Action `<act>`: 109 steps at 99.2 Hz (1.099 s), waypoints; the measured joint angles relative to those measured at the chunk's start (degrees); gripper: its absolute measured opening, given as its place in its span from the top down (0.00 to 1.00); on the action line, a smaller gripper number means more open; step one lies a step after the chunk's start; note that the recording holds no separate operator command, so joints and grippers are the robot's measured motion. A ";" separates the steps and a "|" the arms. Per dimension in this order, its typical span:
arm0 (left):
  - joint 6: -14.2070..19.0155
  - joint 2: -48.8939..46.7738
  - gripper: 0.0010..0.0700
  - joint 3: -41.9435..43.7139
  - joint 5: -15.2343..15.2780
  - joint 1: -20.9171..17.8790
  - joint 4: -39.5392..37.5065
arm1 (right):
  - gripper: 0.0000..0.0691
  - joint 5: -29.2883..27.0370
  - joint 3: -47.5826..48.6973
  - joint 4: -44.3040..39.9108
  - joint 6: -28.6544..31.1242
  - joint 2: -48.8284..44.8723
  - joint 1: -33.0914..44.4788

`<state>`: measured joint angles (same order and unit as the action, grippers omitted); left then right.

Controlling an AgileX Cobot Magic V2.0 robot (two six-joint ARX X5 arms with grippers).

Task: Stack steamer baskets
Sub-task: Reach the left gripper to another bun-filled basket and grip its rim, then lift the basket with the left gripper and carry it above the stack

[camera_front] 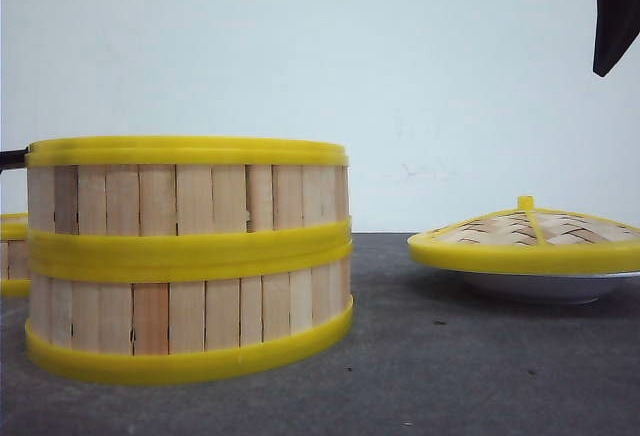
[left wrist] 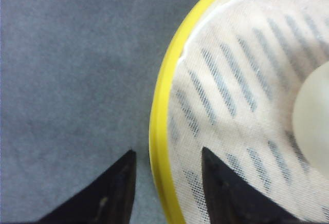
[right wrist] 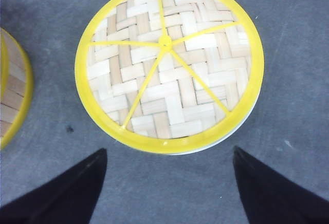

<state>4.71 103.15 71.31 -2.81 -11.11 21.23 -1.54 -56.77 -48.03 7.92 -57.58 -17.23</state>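
- Two steamer baskets [camera_front: 190,256] stand stacked on the tabletop [camera_front: 450,376]; a third basket [camera_front: 12,254] peeks out behind, at far left.
- Our left hand [left wrist: 164,183] is spread, straddling a basket rim [left wrist: 159,131], one finger inside, one outside.
- Our right hand [right wrist: 169,183] hangs released over the lid [right wrist: 169,64], so the left is nearer.

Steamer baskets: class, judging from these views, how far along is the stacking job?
Done: two steamer baskets stand stacked in the front view. In hand: the left gripper, open, straddles the rim of a cloth-lined basket, not yet closed on it. The right gripper hangs open above the woven lid. Left: a third basket sits unstacked behind the stack.
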 joint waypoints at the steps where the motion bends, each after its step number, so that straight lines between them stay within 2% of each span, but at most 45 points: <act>1: 0.00 0.09 0.69 0.00 0.00 0.00 -0.02 | 0.30 0.00 0.00 0.00 0.00 0.00 0.00; 8: 0.02 0.74 0.72 0.00 0.00 0.00 -0.07 | 0.30 0.00 0.00 0.00 0.00 0.00 0.00; 25: 1.05 1.49 0.91 0.11 0.04 0.09 -0.90 | 0.30 0.00 0.00 -0.02 0.00 0.00 0.00; 35: 0.92 1.60 0.96 0.13 0.00 0.04 -1.62 | 0.30 0.00 0.00 -0.02 0.00 0.02 0.02; 61: 0.68 2.25 0.98 3.87 -0.11 0.04 0.68 | 0.30 0.02 0.00 -0.61 0.02 0.02 0.00; 87: -0.90 2.32 0.98 18.49 0.24 -0.02 11.02 | 0.30 0.02 0.00 -0.68 0.00 0.02 0.00; 109: -2.29 2.32 0.98 30.23 -3.65 0.00 24.09 | 0.30 0.02 0.00 -0.63 0.00 0.02 0.02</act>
<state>2.42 105.47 101.54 -6.46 -11.11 45.32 -1.52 -56.77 -48.66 7.92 -57.56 -17.21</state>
